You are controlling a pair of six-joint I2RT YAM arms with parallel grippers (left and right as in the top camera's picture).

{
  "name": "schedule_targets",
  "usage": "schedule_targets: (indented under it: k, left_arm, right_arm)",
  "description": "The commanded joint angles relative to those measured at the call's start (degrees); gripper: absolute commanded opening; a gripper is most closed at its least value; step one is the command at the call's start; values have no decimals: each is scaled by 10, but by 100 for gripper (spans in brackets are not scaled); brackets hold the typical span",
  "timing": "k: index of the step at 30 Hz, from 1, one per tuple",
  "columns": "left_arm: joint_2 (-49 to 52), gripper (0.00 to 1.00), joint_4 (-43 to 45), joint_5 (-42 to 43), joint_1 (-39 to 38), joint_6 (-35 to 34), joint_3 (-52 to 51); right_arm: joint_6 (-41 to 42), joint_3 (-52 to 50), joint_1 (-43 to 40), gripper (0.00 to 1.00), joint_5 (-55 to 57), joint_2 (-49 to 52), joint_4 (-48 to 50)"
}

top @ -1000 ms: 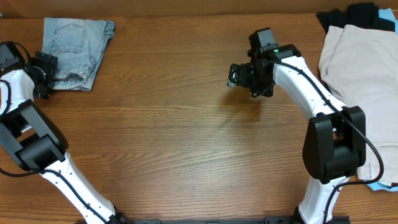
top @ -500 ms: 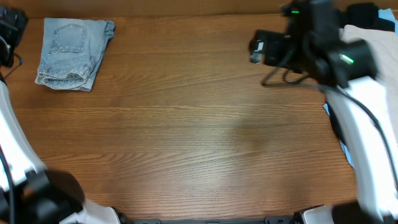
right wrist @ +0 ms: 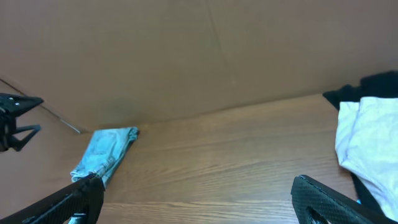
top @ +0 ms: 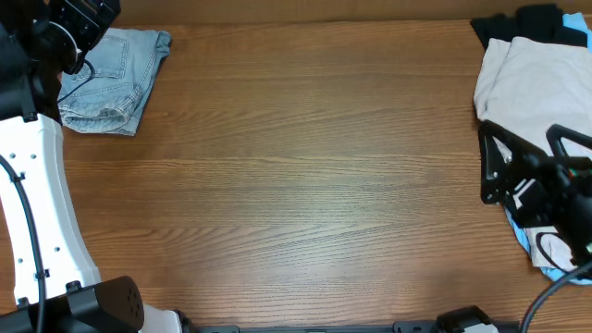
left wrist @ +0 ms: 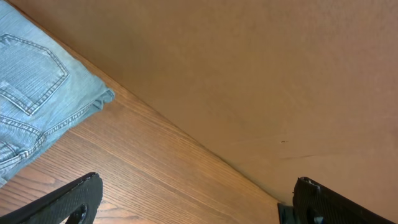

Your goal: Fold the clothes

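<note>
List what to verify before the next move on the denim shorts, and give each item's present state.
1. Denim shorts folded into a compact stack at the far left corner of the table: ok.
2. Left claw open, nothing between its fingers: ok.
3. Right claw open and empty: ok.
4. Shorts lie apart from the beige garment, which is across the table: ok.
5. Left arm clear of the shorts: ok; it is well above them, though it overlaps them in the overhead view.
</note>
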Motion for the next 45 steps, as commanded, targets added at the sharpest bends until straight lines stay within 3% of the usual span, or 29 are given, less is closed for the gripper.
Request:
schedule_targets:
  k: [1,5,10,14,19,24,34,45]
  left_arm:
    - [3,100,0,6,-2,11,-2]
    - [3,100,0,6,-2,11,-2]
    - [3,100,0,6,-2,11,-2]
    - [3,100,0,6,-2,11,-2]
    - [3,100,0,6,-2,11,-2]
    - [3,100,0,6,-2,11,-2]
    - [3,100,0,6,-2,11,-2]
    - [3,100,0,6,-2,11,-2]
  right_arm:
    - [-6,6,0,100,6,3,0]
    - [-6,2,0,100,9,5,-29]
    - [-6,-88,-11,100,97,-11,47]
    - [-6,-290,-12,100,149,-92,207]
    - [-2,-575,-27,100,134,-225,437]
    - [3,-774,-62,100,78,-327,564]
    - [20,-1015,-72,100,75,-467,695]
    - [35,-1088,-84,100,44,-581,654]
